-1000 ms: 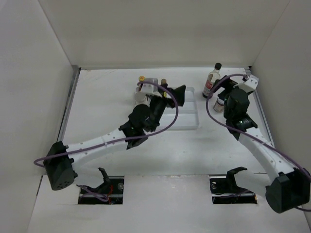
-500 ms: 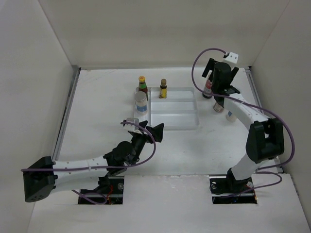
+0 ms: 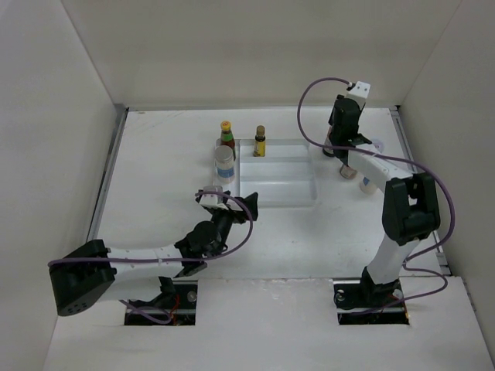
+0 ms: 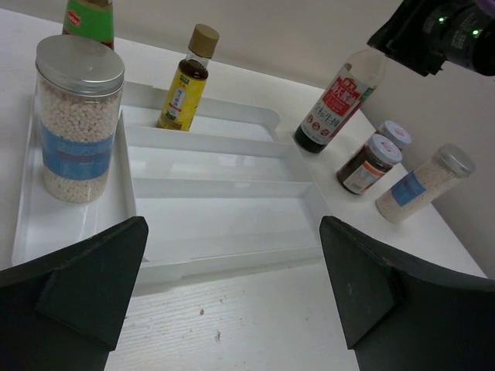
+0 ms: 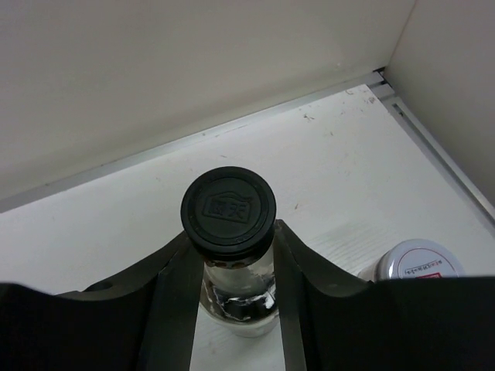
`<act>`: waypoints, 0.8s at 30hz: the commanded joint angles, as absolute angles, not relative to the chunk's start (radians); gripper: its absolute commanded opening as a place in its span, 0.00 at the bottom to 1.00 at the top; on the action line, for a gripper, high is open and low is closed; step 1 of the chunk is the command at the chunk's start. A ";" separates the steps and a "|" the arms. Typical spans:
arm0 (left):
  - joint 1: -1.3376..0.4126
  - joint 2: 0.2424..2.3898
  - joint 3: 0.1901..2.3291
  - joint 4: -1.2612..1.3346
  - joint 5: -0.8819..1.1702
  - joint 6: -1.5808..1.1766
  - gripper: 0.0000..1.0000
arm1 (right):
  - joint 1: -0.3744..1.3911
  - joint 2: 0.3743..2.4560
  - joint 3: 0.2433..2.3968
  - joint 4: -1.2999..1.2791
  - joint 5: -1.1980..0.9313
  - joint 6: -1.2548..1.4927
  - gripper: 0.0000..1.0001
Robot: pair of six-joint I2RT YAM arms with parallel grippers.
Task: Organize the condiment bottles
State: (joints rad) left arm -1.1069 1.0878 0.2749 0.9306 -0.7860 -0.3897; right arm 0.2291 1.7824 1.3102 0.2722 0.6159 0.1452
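My right gripper [image 5: 232,309] is shut on the neck of the tall clear black-capped bottle [image 5: 228,207], which stands upright right of the tray [image 3: 278,193]; from above, that gripper [image 3: 346,112] covers it. A white shaker [image 4: 77,116] stands in the tray's left compartment. The yellow-capped red sauce bottle [image 3: 227,133] and the tiny brown bottle [image 4: 186,85] stand at the tray's far edge. Two short jars [image 4: 367,164] [image 4: 394,133] and a second shaker [image 4: 421,184] sit right of the tray. My left gripper [image 4: 233,224] is open and empty in front of the tray.
White walls close in the table at the back and on both sides. A metal rail [image 3: 108,174] runs along the left edge. The right arm [image 3: 406,205] stretches along the right side, past the jars.
The right gripper has come down over the black-capped bottle and closed on its neck. The left arm has drawn back from the tray to the table in front, its jaws wider apart.
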 commanded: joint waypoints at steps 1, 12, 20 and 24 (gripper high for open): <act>-1.072 1.108 0.298 1.063 -0.801 -0.388 0.97 | 0.226 1.678 1.322 0.439 0.644 0.092 0.28; -0.961 1.209 0.222 1.246 -0.818 -0.393 1.00 | 0.393 1.506 1.367 0.373 0.551 0.063 0.28; -0.903 1.201 0.201 1.239 -0.775 -0.393 1.00 | 0.487 1.523 1.310 0.387 0.546 0.146 0.29; -0.898 1.190 0.190 1.239 -0.772 -0.399 1.00 | 0.492 1.558 1.331 0.385 0.528 0.158 0.29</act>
